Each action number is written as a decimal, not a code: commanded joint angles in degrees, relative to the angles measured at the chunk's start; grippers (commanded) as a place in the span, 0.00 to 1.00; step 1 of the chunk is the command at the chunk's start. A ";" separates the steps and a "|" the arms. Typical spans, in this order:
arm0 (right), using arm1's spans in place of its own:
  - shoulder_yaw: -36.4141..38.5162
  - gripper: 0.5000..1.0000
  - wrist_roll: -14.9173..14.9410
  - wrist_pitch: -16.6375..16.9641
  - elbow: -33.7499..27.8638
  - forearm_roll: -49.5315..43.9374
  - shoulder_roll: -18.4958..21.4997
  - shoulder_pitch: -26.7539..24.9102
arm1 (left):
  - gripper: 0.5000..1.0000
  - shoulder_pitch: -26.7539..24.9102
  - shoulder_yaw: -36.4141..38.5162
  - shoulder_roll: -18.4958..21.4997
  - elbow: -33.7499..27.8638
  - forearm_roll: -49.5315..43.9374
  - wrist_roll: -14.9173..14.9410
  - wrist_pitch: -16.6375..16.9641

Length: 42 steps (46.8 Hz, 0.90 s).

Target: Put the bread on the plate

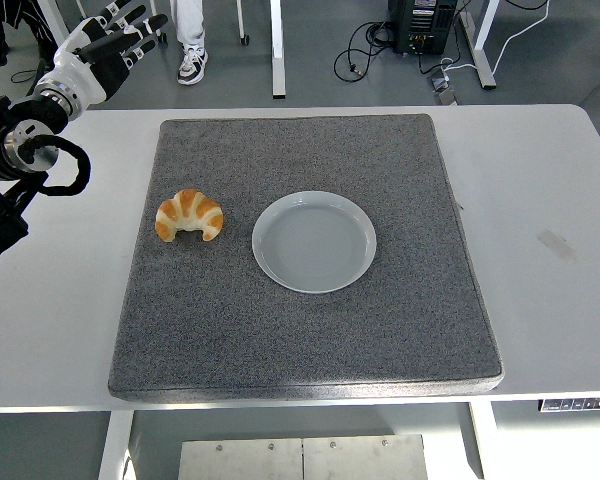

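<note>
A golden croissant (189, 215) lies on the left part of the dark grey mat (310, 330), its ends pointing toward me. Just to its right sits an empty pale plate (314, 241), near the mat's middle. My left hand (110, 45) is raised at the table's far left corner, well behind and to the left of the croissant, its fingers spread and holding nothing. The right arm does not show.
The mat covers most of the white table (550, 250). Beyond the far edge are desk legs, a person's shoe (190, 63), cables and a computer tower (421, 25) on the floor.
</note>
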 commanded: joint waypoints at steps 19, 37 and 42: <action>0.00 1.00 0.00 -0.07 -0.04 -0.07 0.00 0.01 | 0.97 -1.83 9.33 5.50 -5.45 5.88 7.09 0.81; 0.00 1.00 0.00 0.01 0.05 0.02 0.00 0.01 | 0.98 -9.12 21.55 15.09 -10.29 5.35 7.54 -0.33; 0.00 1.00 0.00 0.01 -0.04 0.02 0.00 0.01 | 0.97 -9.21 22.61 15.09 -11.43 5.52 7.27 -0.42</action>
